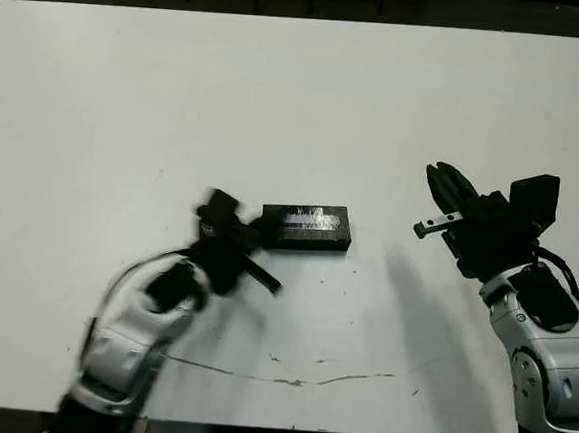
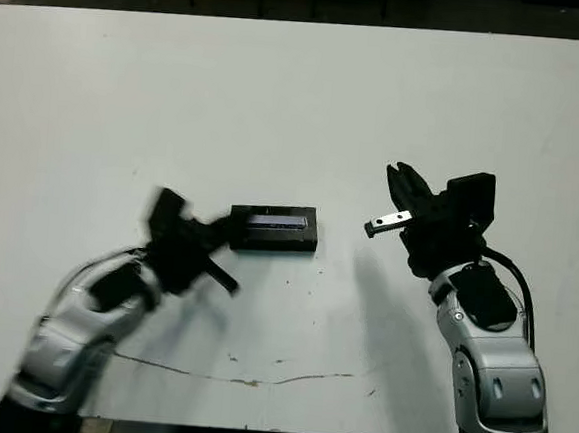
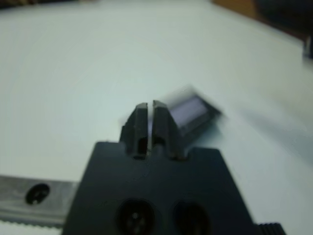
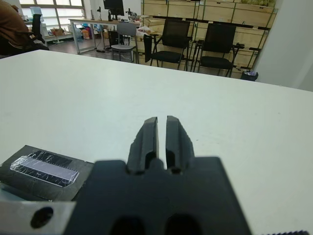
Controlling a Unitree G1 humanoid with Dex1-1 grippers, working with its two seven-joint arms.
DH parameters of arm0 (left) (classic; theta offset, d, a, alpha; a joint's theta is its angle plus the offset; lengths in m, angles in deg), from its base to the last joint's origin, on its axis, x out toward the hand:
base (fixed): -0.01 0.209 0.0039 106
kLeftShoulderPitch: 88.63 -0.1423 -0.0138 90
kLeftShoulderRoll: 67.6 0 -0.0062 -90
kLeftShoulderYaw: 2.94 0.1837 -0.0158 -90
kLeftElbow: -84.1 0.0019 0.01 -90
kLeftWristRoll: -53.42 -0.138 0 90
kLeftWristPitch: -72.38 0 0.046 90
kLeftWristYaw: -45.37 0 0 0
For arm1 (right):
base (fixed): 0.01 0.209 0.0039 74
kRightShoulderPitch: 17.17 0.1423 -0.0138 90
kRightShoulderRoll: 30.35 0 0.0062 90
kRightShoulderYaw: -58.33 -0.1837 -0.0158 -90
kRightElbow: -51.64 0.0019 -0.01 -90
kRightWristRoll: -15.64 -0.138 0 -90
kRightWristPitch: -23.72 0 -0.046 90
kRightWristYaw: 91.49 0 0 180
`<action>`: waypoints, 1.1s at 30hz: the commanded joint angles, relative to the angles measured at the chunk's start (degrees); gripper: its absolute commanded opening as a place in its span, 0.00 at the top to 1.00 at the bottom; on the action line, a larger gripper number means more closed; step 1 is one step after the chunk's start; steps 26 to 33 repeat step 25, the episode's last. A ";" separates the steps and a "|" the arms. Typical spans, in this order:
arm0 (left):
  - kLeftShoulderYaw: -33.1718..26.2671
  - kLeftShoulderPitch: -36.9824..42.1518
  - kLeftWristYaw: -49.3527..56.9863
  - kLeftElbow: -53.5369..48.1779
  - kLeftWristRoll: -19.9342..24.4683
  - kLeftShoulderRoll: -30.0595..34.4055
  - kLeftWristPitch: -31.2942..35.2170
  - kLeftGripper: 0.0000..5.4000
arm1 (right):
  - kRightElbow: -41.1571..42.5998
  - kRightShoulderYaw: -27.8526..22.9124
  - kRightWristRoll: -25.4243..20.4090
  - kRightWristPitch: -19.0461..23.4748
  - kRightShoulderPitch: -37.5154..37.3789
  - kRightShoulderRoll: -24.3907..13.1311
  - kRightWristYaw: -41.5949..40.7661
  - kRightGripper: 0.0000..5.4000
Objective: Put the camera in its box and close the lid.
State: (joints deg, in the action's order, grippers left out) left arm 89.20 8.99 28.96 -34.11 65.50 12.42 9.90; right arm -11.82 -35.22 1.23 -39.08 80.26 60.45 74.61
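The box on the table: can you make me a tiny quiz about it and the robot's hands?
1. True or false: the lid lies on the box.
2. Which is nearer the box? A: left gripper. B: right gripper.
3. Fill in: the table is ____ in colour.

Key: 1 true. 2 A. 3 white.

We note two arms in silver-grey rounded shells with black joint sections. The left gripper is black and motion-blurred; a thin dark cable loops beside its forearm. The right gripper is black, with a small silvery bracket jutting from its side and a black cable curving over the wrist. In the wrist views each black body carries two ridged fingers, round recesses below, and a silver plate with one screw hole.
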 commanded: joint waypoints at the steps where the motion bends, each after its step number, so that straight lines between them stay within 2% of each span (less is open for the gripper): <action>1: -6.52 2.84 0.32 1.19 1.25 2.53 -5.12 0.99 | -0.38 0.50 1.02 -0.73 -0.35 0.39 0.70 1.00; 6: -11.85 4.98 1.14 7.20 0.19 5.55 -11.80 0.99 | -1.61 1.00 2.27 -3.17 0.13 1.12 1.53 1.00; 9: -13.30 4.16 2.57 11.77 0.23 5.24 -14.01 0.99 | -2.72 0.60 2.20 -4.56 0.49 2.07 1.75 1.00; 15: -15.77 2.13 8.81 22.18 3.18 -3.54 -22.01 0.99 | -4.97 0.58 1.55 -5.51 1.37 4.22 2.28 1.00; 22: -15.30 1.40 9.68 23.90 4.28 -5.75 -25.37 0.99 | -6.04 0.63 1.32 -6.59 1.99 5.40 2.43 1.00; 33: -15.05 1.20 9.83 23.39 4.30 -5.90 -25.33 0.99 | -5.87 0.70 1.65 -6.16 2.04 5.66 2.90 1.00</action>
